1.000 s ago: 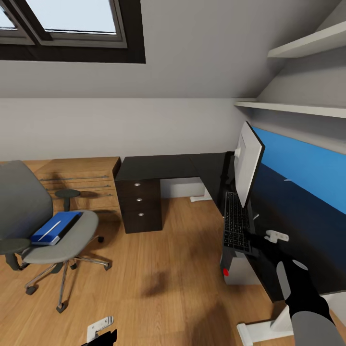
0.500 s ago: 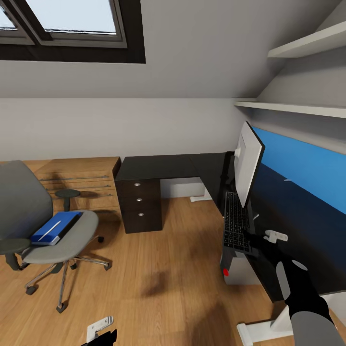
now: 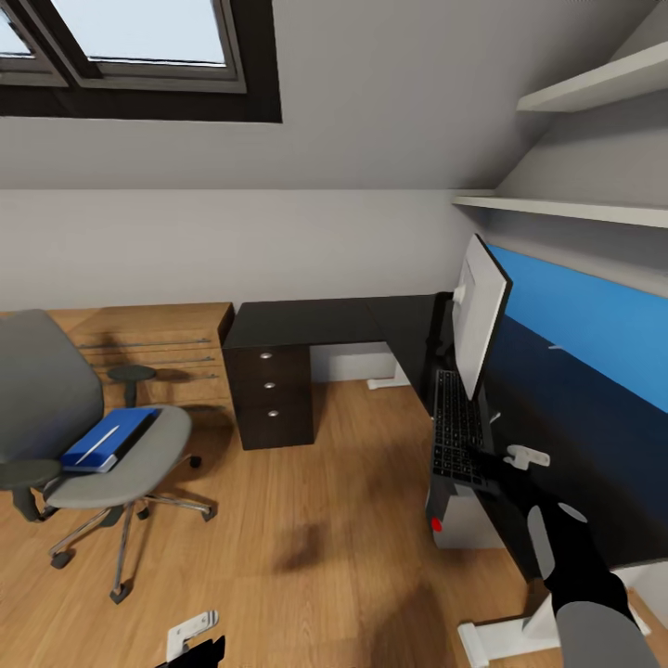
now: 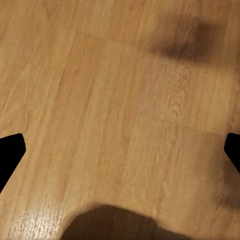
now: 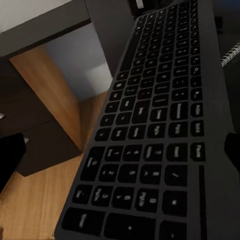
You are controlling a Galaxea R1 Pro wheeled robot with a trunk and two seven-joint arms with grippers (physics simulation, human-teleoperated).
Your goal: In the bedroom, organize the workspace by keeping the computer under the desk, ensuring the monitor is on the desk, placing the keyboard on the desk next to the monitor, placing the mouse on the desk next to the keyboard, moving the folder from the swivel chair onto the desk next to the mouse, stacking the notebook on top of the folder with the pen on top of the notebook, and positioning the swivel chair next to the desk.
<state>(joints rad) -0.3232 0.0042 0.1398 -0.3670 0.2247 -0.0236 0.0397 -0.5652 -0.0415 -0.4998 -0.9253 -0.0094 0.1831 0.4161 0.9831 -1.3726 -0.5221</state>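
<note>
Two fingertips of my right gripper (image 3: 501,461) stood apart, empty, at the keyboard (image 3: 457,427), which lay on the table (image 3: 325,322) edge at four o'clock beneath the monitor (image 3: 480,315), while the left gripper (image 3: 195,640) hung open over the floor (image 4: 120,100).

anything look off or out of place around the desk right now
Yes. The keyboard hangs over the front edge of the desk beside the monitor, part of it above the floor. The blue folder lies on the swivel chair seat, not the desk.
</note>
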